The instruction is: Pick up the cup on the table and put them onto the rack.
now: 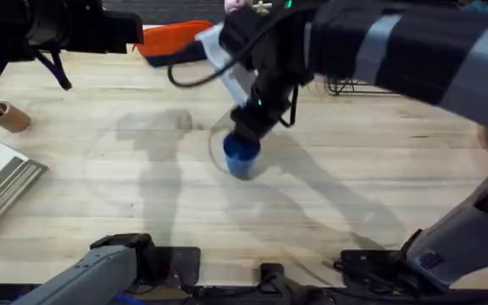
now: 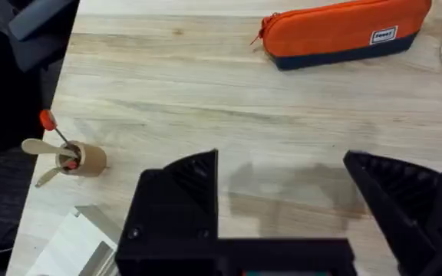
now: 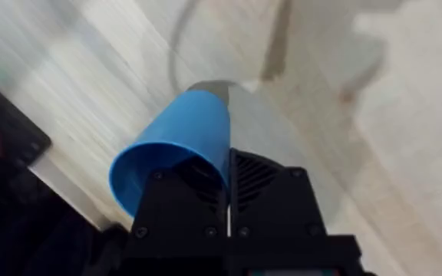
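Overhead view: the tabletop [image 1: 100,212] is bare pale plank across the centre and lower middle of the frame, giving the widest open room there. Its left edge carries a small brown holder with utensils [image 1: 2,114] at the upper left and a stack of flat grey pieces [image 1: 2,182] at mid left. An orange pouch [image 1: 172,38] lies along the top edge, left of centre. Black wire of the rack [image 1: 354,85] shows at the upper right, mostly covered by the right arm.

The right pincer [image 1: 248,135] stands at frame centre, pointing down, with the blue cup [image 1: 242,157] directly beneath it and touching it. Whether the cup rests on the tabletop or hangs just above cannot be told from this view.

Right wrist view: the right pincer [image 3: 227,199] has its fingers pressed nearly together on the cup [image 3: 175,153], pinching one wall at the rim; the cup's open mouth faces the camera, its closed end points toward the planks.

Left wrist view: the left pincer [image 2: 282,192] is spread wide with nothing between its fingers, over bare planks. This view shows the orange pouch [image 2: 344,31] whole, with a dark blue base, at the upper right, and the tabletop's left edge with the utensil holder [image 2: 75,157] beside it
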Available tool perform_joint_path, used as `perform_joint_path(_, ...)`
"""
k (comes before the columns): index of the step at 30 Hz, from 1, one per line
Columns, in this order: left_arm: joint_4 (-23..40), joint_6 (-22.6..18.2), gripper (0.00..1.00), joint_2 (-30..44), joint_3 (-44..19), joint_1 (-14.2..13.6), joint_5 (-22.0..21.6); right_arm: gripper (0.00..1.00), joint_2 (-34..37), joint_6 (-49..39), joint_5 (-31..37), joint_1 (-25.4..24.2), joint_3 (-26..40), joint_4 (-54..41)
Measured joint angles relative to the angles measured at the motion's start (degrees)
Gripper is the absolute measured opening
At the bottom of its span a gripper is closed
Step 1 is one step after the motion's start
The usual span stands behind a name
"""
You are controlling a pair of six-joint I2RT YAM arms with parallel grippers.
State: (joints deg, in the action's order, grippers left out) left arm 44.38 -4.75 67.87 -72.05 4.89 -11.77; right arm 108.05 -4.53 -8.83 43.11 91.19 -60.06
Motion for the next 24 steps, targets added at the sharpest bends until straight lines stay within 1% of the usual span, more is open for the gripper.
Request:
perform_joint_path(3,0.0,0.01,0.993,-0.01,0.0,0.0,-0.01,0.032,-0.01,-0.01,-0.01,-1.19,5.89,-0.2)
perform_joint_path(6,0.0,0.0,0.993,-0.01,0.0,0.0,0.0,0.031,-0.26,-0.01,-0.04,-4.12,12.96,0.06)
perform_joint_path(9,0.0,0.0,0.993,0.01,0.0,0.0,-0.02,0.031,-0.92,-0.01,-0.01,-8.38,18.92,0.44)
perform_joint_path(12,0.0,0.0,0.993,-0.01,0.0,0.0,-0.02,0.028,-1.87,0.0,-0.01,-14.07,23.67,0.47)
perform_joint_path(15,0.0,0.0,0.993,0.0,0.0,0.0,-0.01,0.03,-2.5,0.0,0.01,-19.59,26.21,0.44)
perform_joint_path(19,0.0,0.0,0.993,-0.01,0.0,0.0,-0.02,0.03,-2.67,0.01,0.03,-26.42,27.15,0.35)
perform_joint_path(24,0.0,0.0,0.993,-0.01,0.0,0.0,0.0,0.03,-2.67,0.47,0.03,-32.67,27.15,0.03)
